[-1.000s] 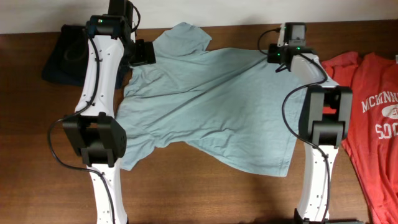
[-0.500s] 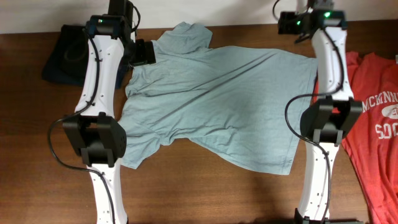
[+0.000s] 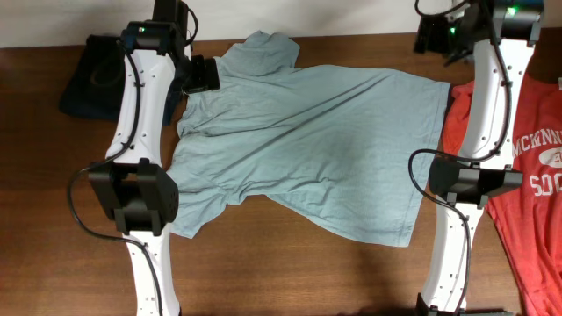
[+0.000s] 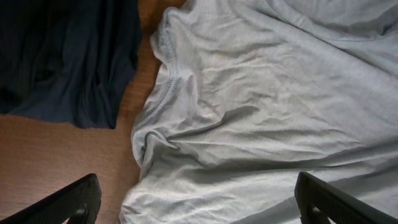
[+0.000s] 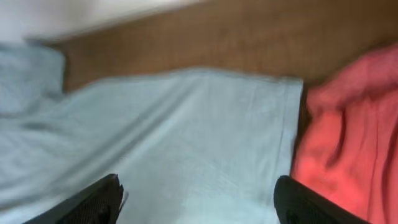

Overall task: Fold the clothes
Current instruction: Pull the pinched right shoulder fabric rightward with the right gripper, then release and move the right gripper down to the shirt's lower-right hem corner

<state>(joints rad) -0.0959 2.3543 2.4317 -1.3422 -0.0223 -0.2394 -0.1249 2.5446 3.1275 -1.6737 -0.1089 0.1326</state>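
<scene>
The pale grey-teal T-shirt [image 3: 307, 149] lies spread and wrinkled across the table's middle. It also fills the left wrist view [image 4: 267, 112] and the right wrist view [image 5: 186, 137]. A red T-shirt [image 3: 527, 175] with white lettering lies at the right, its edge [image 5: 348, 143] beside the grey one's hem. My left gripper [image 3: 204, 73] hovers open at the shirt's far left sleeve, and the black fingers [image 4: 74, 202] stand wide with only cloth below. My right gripper [image 3: 436, 37] is open above the far right corner, nothing between its fingers [image 5: 311, 202].
A dark navy garment [image 3: 88, 83] lies bunched at the far left corner, also in the left wrist view [image 4: 62, 56]. Bare brown tabletop [image 3: 290, 272] runs along the near edge. A pale wall borders the table's far edge [image 5: 93, 18].
The right gripper opened, let go of the grey shirt's far right corner and drew back to the right. That corner now lies stretched out flat. The left arm has not moved.
</scene>
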